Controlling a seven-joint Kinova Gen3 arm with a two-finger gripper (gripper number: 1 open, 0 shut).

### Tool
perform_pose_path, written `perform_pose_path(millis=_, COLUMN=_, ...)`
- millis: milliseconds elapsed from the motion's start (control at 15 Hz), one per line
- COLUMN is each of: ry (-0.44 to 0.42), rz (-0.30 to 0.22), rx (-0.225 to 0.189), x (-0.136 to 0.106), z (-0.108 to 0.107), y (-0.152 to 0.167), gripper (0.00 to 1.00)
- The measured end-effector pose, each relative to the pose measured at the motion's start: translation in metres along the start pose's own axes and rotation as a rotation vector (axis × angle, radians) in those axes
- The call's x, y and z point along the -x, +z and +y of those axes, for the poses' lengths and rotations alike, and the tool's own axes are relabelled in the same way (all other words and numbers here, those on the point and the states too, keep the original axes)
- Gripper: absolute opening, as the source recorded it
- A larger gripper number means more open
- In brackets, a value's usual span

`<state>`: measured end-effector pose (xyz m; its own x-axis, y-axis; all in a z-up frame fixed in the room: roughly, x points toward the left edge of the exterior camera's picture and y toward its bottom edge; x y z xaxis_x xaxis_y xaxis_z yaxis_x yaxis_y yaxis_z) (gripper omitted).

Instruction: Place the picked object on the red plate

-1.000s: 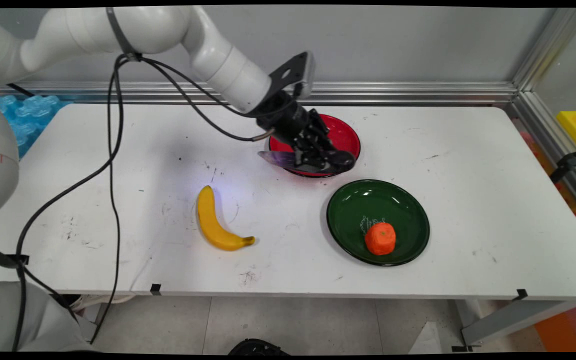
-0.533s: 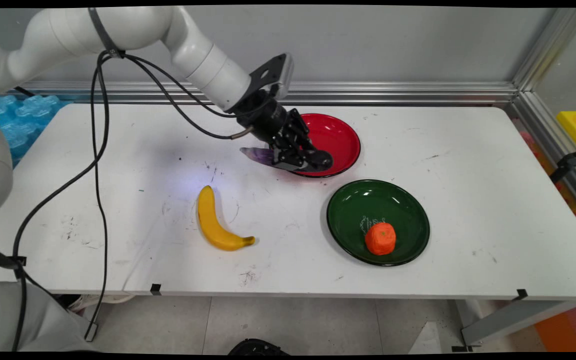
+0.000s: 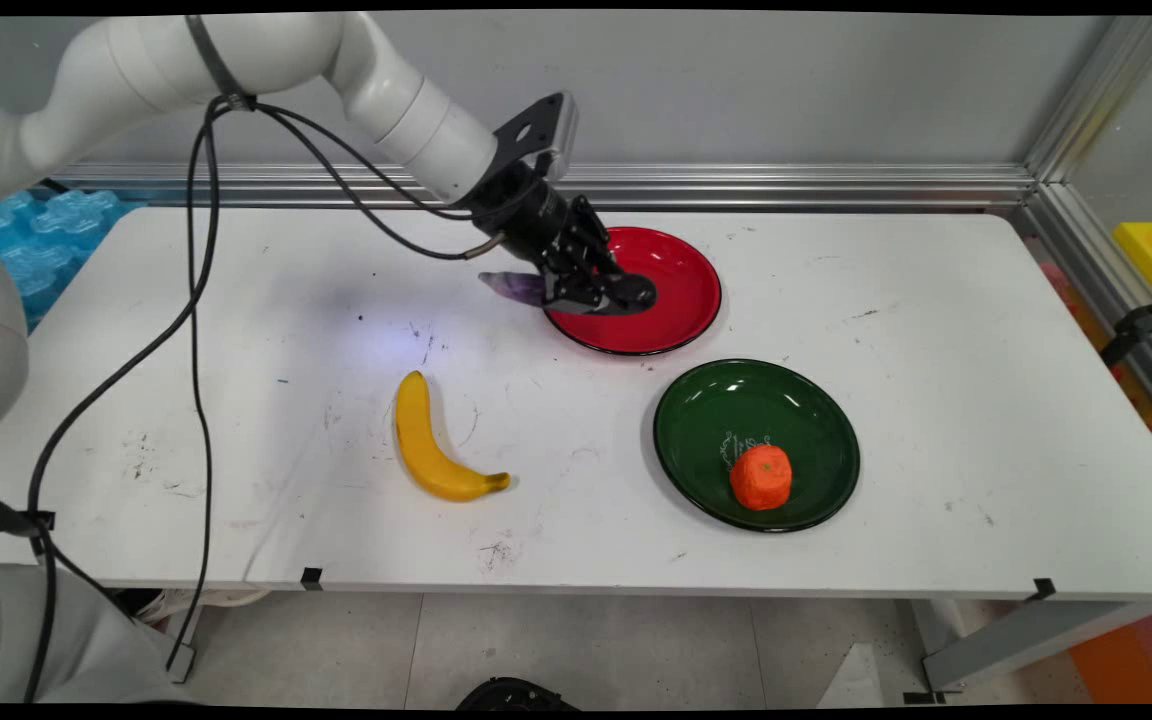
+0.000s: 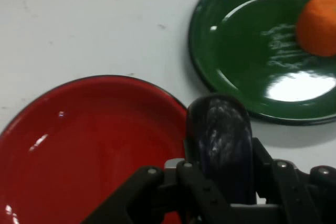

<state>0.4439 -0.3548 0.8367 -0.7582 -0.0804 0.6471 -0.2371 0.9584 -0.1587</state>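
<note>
My gripper (image 3: 616, 293) is shut on a dark purple eggplant (image 3: 513, 287), which sticks out to the left of the fingers. It hangs just above the left side of a red plate (image 3: 681, 280) at the back middle of the table. In the hand view the eggplant (image 4: 220, 137) points away from the hand, over the edge of the red plate (image 4: 79, 145), which has nothing on it. Beyond it lies a green plate (image 4: 236, 51) with an orange fruit (image 4: 318, 23).
A green plate (image 3: 736, 400) holding an orange fruit (image 3: 761, 477) lies at the front right of the white table (image 3: 936, 400). A yellow banana (image 3: 426, 440) lies on the table at the front middle. Black cables (image 3: 201, 330) hang from the arm on the left.
The gripper has carried the eggplant left and towards the back, from over the red plate's front rim to its left side, and has sunk slightly.
</note>
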Motion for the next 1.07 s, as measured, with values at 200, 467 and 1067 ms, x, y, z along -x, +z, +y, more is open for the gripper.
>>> perform_pose_path(millis=200, ry=-0.007, rz=0.003, rx=-0.031, x=0.002, z=-0.015, y=0.01, gripper=0.0)
perform_pose_path(millis=467, ry=-0.014, rz=0.005, rx=-0.077, x=0.006, z=-0.036, y=0.028, gripper=0.0)
perform_pose_path(millis=1067, ry=-0.038, rz=0.018, rx=-0.162, x=0.012, z=-0.083, y=0.08, gripper=0.0)
